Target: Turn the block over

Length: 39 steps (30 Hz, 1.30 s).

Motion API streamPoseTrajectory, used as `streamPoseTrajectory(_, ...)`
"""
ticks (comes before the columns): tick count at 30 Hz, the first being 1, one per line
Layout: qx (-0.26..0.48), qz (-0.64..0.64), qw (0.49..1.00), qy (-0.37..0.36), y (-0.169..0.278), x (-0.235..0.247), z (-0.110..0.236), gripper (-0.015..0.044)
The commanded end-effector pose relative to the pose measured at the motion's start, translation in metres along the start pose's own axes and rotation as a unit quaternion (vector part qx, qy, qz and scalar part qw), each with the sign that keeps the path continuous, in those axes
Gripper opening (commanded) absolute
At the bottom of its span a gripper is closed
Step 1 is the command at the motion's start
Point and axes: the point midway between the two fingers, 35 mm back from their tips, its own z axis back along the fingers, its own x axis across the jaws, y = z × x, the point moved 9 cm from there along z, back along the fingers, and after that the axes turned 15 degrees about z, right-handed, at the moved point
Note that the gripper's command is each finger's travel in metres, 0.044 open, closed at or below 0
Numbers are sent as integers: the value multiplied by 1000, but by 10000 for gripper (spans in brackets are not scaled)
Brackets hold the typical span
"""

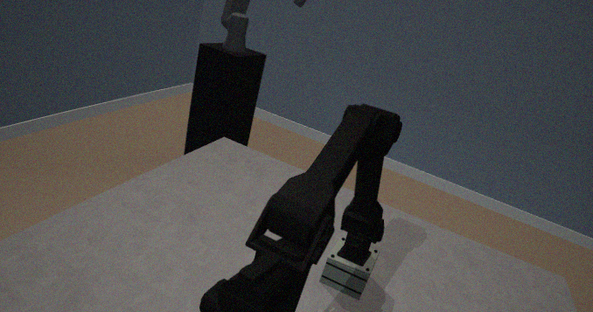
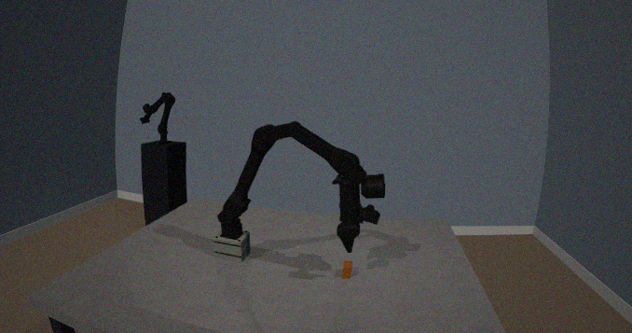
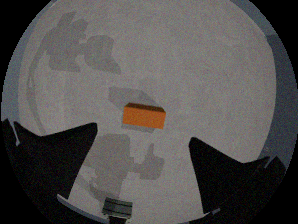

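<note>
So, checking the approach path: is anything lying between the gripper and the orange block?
Nothing: in the exterior view the open gripper hangs above the block with only air between them; the wrist view shows just bare table around it.

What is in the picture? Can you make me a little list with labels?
robot: one dark arm, bolted to the table
tool: open, holding nothing, pointing down
block: orange, resting on the table
tool and block: apart, the tool above the block
wrist view: block seen between the two fingers
mark on block: too small to tell
background: dark pedestal with a second small arm
</note>
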Motion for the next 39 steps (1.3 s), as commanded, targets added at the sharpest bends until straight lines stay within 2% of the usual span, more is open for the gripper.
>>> streamPoseTrajectory(1,50,0,999,-10,-9,0,4,440)
streamPoseTrajectory(8,50,0,999,-10,-9,0,1,440)
streamPoseTrajectory(12,51,0,999,-10,-6,1,-31,440)
streamPoseTrajectory(39,51,0,999,-9,-2,1,-70,440)
